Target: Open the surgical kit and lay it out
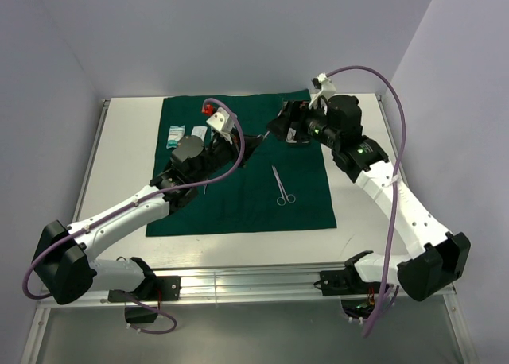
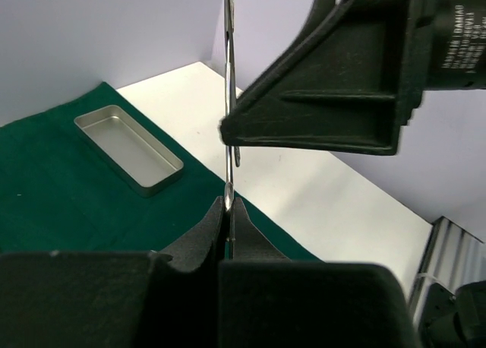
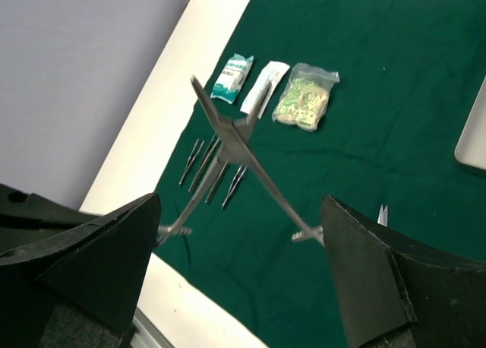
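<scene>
**Inspector:** A statement on the wrap and its contents is requested.

**Assessor:** The cloth (image 1: 238, 209) is found spread flat on the table (image 1: 127, 141). Three packets (image 3: 262, 86) are lined up at its ten o'clock corner. Tweezers (image 3: 209, 166) are laid at six o'clock of them in the right wrist view. Scissors (image 1: 281, 185) are placed at four o'clock of the cloth's centre. The tray (image 2: 129, 144) is set on the cloth, at ten o'clock in the left wrist view, and nothing is seen in it.

**Inspector:** And the grippers?

**Assessor:** The left gripper (image 2: 228, 211) is pressed together on one end of a clamp (image 3: 228, 139), which is held upright above the cloth. Which end is pinched cannot be told. The right gripper (image 3: 241, 211) is spread wide on either side of the clamp's crossed, parted arms, and nothing is gripped by it.

**Inspector:** Progress?

**Assessor:** The opening is judged complete and the laying out well advanced. The clamp is not yet set down, and a place beside the scissors is judged suitable. Whether further pieces are hidden under the arms cannot be told.
</scene>
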